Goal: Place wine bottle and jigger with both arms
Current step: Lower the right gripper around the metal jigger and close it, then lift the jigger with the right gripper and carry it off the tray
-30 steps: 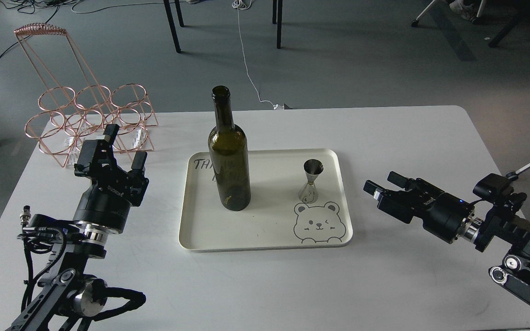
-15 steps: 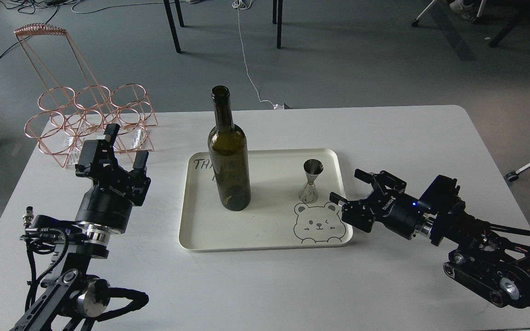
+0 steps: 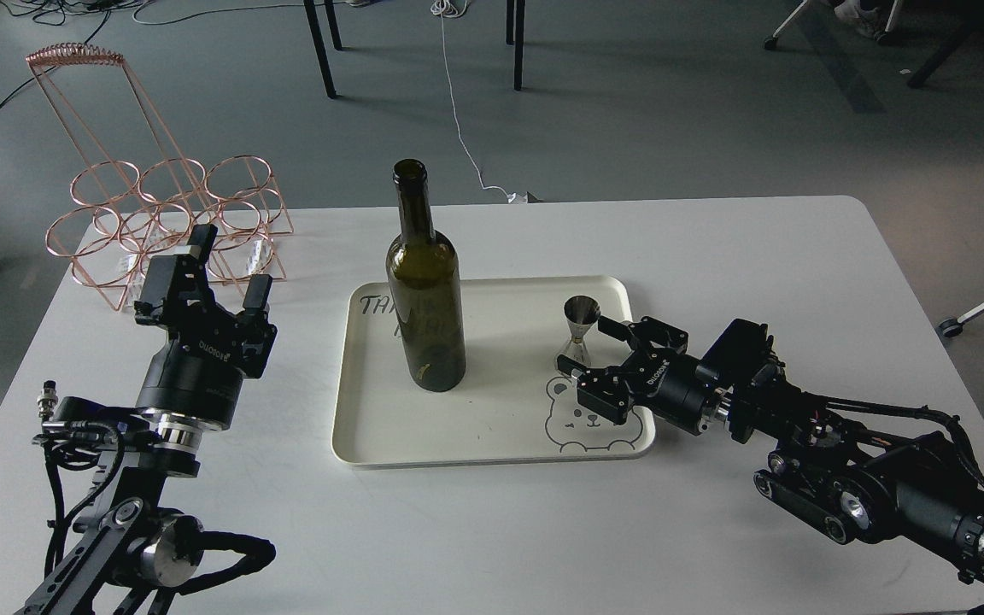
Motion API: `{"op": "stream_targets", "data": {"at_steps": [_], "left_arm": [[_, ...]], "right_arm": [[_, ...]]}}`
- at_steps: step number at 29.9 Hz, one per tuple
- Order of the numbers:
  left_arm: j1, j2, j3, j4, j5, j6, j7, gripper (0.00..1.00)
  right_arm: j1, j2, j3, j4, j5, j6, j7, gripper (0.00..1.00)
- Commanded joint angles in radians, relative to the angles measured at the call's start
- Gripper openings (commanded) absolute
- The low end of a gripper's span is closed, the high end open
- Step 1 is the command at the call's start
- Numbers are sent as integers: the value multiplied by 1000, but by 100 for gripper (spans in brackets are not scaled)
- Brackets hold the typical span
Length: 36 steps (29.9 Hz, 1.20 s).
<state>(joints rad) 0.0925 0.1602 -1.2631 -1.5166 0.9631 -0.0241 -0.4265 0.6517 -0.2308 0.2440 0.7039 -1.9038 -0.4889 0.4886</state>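
The dark olive-green wine bottle [image 3: 425,295] stands upright on the left half of the cream tray [image 3: 492,453]. The small silver jigger [image 3: 580,331] stands upright on the tray's right half, above a bear drawing. My right gripper [image 3: 588,346] is open, its fingers [image 3: 617,328] on either side of the jigger's lower cone, not closed on it. My left gripper [image 3: 231,266] is open and empty, pointing up, left of the tray and well apart from the bottle.
A copper wire bottle rack [image 3: 163,218] stands at the table's back left, just behind my left gripper. The white table [image 3: 714,256] ends at a rounded back right corner. Chair legs and cables lie on the floor beyond.
My right arm has reached left over the tray's right edge, bringing its open gripper around the jigger. My left gripper has shifted slightly. The bottle and jigger have not moved.
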Motion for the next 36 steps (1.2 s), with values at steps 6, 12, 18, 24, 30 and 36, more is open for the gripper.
{"op": "stream_targets", "data": {"at_steps": [6, 12, 18, 24, 30, 36], "left_arm": [[0, -11, 1, 1, 0, 0, 0, 98], [1, -14, 1, 1, 0, 0, 0, 98], [0, -14, 1, 1, 0, 0, 0, 98], [0, -16, 1, 1, 0, 1, 0, 98], [-2, -16, 2, 1, 0, 0, 0, 98], [-2, -14, 4, 1, 2, 1, 0, 98]], "right_arm": [[19, 59, 0, -64, 0, 0, 0, 65], [29, 62, 1, -69, 2, 0, 0, 30], [29, 62, 1, -63, 6, 0, 0, 11], [29, 32, 23, 2, 17, 0, 0, 10], [26, -64, 156, 52, 18, 0, 0, 11], [-20, -226, 201, 80, 138, 0, 0, 11]]}}
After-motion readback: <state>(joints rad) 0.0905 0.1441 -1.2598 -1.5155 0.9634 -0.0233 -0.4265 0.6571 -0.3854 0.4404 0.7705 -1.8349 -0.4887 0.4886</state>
